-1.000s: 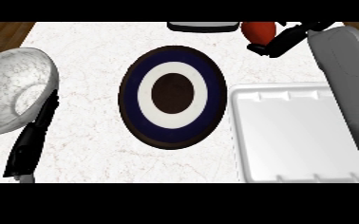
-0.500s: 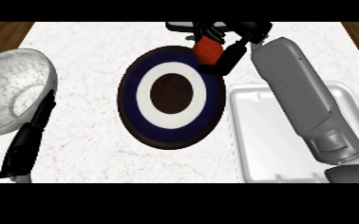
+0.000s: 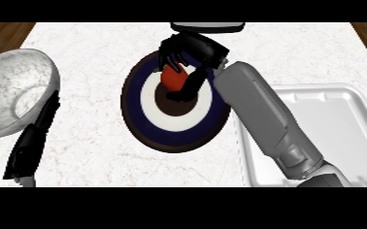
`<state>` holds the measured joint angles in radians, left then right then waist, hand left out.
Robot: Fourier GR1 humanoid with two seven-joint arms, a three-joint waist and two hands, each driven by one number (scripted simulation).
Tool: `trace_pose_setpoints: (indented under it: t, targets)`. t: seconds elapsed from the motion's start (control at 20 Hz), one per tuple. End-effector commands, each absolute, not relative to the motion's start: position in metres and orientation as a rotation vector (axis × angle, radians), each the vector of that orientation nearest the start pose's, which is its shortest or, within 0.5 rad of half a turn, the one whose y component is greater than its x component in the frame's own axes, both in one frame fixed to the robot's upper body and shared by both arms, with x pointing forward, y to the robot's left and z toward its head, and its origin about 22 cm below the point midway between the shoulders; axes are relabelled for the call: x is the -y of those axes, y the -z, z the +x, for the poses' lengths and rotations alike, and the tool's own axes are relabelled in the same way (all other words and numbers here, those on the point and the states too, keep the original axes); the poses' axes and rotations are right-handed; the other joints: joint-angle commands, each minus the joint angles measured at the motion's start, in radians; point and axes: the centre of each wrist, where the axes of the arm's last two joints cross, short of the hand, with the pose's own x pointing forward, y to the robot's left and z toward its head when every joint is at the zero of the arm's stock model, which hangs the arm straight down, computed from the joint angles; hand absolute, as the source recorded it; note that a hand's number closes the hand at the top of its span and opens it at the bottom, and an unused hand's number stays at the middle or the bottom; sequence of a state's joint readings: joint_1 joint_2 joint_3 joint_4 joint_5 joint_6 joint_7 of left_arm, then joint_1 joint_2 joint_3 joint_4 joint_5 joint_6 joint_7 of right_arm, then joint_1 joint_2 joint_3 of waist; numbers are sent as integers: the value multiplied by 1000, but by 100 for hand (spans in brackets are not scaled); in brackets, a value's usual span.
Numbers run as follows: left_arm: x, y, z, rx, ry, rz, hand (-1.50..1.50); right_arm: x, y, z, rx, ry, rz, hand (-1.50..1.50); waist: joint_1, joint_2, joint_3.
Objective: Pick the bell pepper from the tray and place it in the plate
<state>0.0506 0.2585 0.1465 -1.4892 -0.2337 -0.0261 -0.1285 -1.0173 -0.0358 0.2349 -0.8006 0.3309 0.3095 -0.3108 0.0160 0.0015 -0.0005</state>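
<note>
Bell pepper (image 3: 172, 76), red, is held over the upper part of the plate (image 3: 143, 126), just above the white ring, w/ the right hand (image 3: 192, 53) curled around it from above; fingers wrap its top, thumb reaches down beside it toward the dark centre. Can't tell if the pepper's bottom touches the plate yet or hangs just over it.

Change vs. a sec ago: the pepper was up at the counter's far edge near the tray (image 3: 315, 131) corner, then at the plate's rim half a sec ago; now it's inside the rim, close to centre. The right forearm has swung in across the plate's right side. So carry leg looks basically done: pepper is out of the tray and above the target. What's left, by my read: lower if needed, let go, pull the hand away w/o dragging the pepper off. Risk is it rolling once freed, since it's off-centre.

Left hand (image 3: 32, 145) sits at the view's left edge beside the bowl (image 3: 22, 92); can't tell how its fingers are set. A dark object (image 3: 206, 26) lies at the counter's far edge.
</note>
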Motion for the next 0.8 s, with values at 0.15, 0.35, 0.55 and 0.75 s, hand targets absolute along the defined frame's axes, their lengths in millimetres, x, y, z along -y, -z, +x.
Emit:
trace_pose_setpoints:
  t: [0.15,0.35,0.55,0.75]
  targets:
    - [-334,13,217,1532,320,460,0,47,-94,408,1715,-1178,189,-150,12,2,0]
    - [-328,-9,219,1523,323,442,0,56,-100,413,1805,-993,290,-150,9,1,1]
    - [-339,-3,221,1526,308,436,0,67,-107,420,1811,-741,346,-150,8,0,1]
    - [-329,4,227,1521,315,458,0,107,-118,443,1783,-577,310,-150,3,5,1]
